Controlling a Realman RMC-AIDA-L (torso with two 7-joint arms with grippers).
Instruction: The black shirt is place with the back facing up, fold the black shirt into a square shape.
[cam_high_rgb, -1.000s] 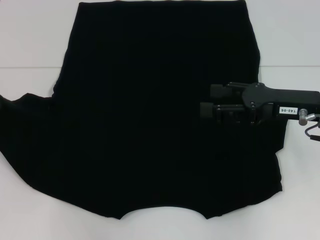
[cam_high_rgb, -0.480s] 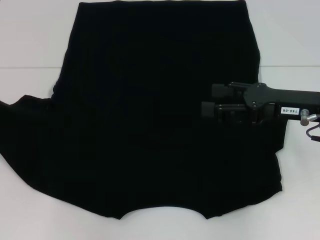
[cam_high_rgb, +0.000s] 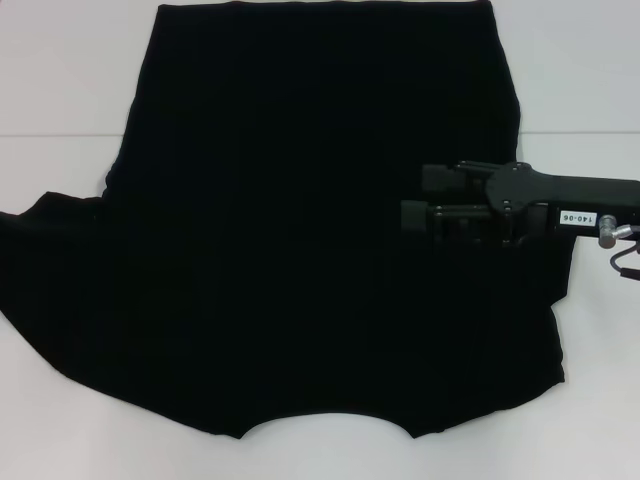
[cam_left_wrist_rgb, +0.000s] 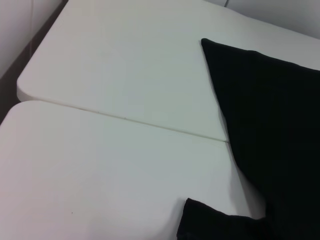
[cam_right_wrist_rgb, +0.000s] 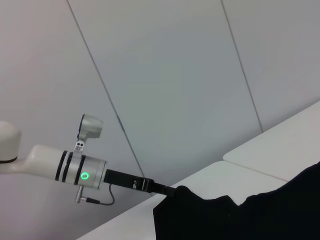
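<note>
Black shirt (cam_high_rgb: 320, 230) lies spread flat across the white table (cam_high_rgb: 60, 80), plain side up, covering most of the surface from the far edge down to the near one, where the curved neckline sits. One sleeve spreads out toward the robot's left. The right gripper (cam_high_rgb: 408, 200) reaches in sideways from the robot's right, low over the shirt's right side; its two black fingers (cam_high_rgb: 440, 180) are wide apart with nothing between them. From the right wrist view, the left gripper (cam_right_wrist_rgb: 172, 191) meets the raised edge of the fabric beyond the table's seam (cam_left_wrist_rgb: 150, 125), but I cannot tell whether it grips it.
</note>
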